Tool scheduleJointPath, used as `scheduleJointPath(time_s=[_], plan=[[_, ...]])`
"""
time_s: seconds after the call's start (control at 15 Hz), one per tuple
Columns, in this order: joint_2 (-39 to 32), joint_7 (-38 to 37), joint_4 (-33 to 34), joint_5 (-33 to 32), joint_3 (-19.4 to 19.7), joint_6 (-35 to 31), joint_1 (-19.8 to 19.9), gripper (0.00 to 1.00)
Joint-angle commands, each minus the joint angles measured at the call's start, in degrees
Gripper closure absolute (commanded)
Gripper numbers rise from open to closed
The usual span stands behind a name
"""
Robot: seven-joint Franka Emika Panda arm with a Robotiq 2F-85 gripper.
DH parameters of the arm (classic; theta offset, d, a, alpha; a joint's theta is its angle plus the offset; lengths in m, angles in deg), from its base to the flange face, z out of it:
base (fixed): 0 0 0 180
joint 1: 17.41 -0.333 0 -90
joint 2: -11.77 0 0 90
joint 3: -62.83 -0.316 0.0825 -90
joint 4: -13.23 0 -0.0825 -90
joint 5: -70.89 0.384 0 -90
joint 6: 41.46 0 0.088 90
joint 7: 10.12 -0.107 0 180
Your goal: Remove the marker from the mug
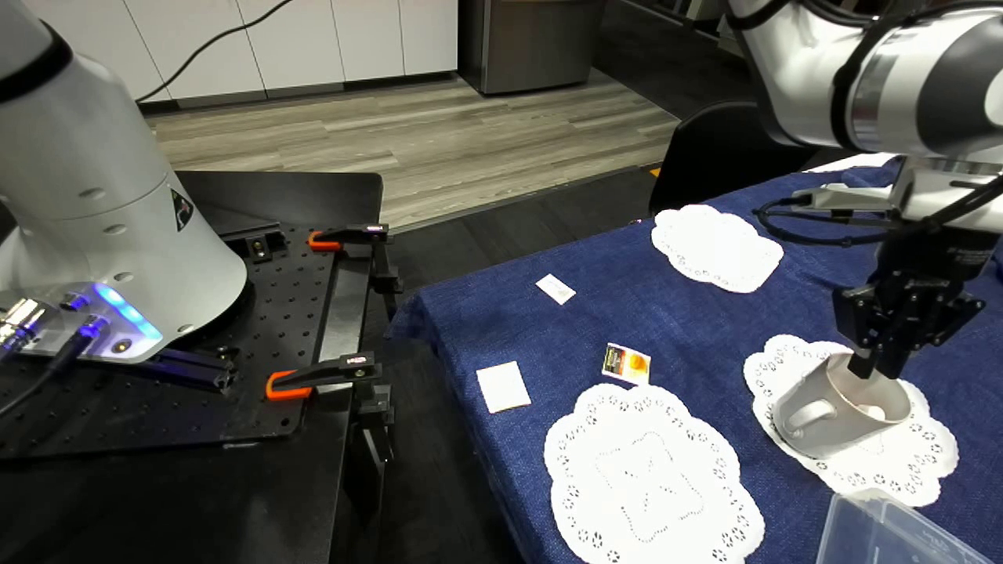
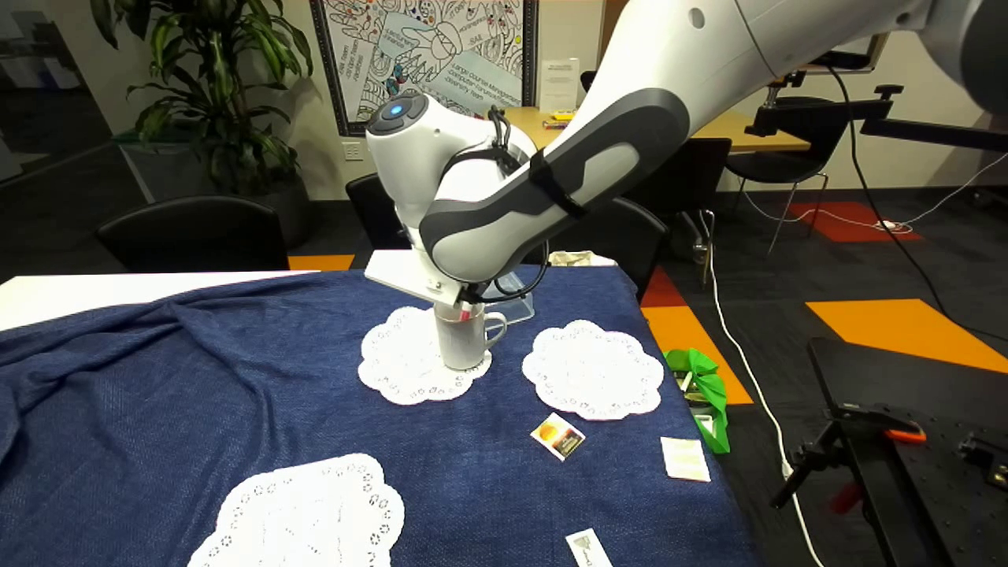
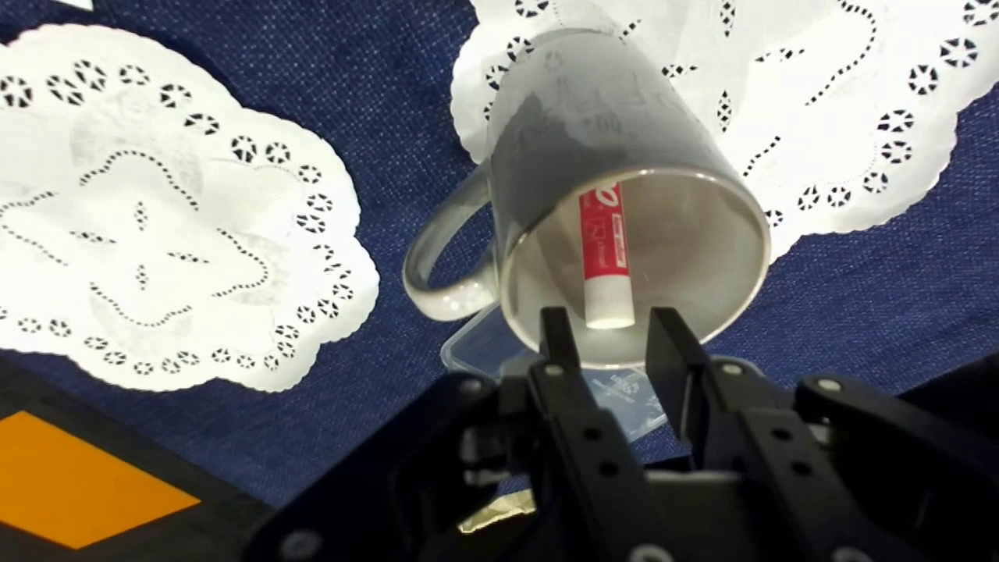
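Note:
The off-white mug (image 1: 819,415) stands on a lace doily, and it also shows in an exterior view (image 2: 461,342) and in the wrist view (image 3: 593,117). The marker (image 3: 603,234) is inside the mug, leaning on its wall, red with a white end towards my gripper. Its white end shows in an exterior view (image 1: 874,411) and a bit of red in an exterior view (image 2: 465,313); its lower part is hidden. My gripper (image 3: 609,320) is open and empty above the mug's mouth, its fingertips either side of the marker's end in the wrist view, apart from it. The fingertips also show in an exterior view (image 1: 876,371).
Under the mug is a lace doily (image 1: 932,454). Another doily (image 1: 642,478) lies beside it, and a third (image 1: 717,247) farther off. A clear plastic container (image 1: 893,533) stands close to the mug. Small packets (image 1: 627,363) lie on the blue cloth near the table edge.

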Motion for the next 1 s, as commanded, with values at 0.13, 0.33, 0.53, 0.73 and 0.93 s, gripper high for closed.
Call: scheduleJointPath(time_s=[0.13,0.33,0.53,0.73,0.93], plan=[[-4.48,2.73,8.22,3.07,-0.44,5.99,1.52,0.69],[-6.38,3.51,11.23,3.80,-0.48,8.30,2.12,0.69],[-8.02,3.72,13.86,4.29,-0.56,10.25,2.60,0.71],[-9.36,3.93,15.93,4.31,-0.72,11.53,2.87,0.71],[-10.61,4.09,17.65,4.25,-0.78,11.98,2.96,0.72]])
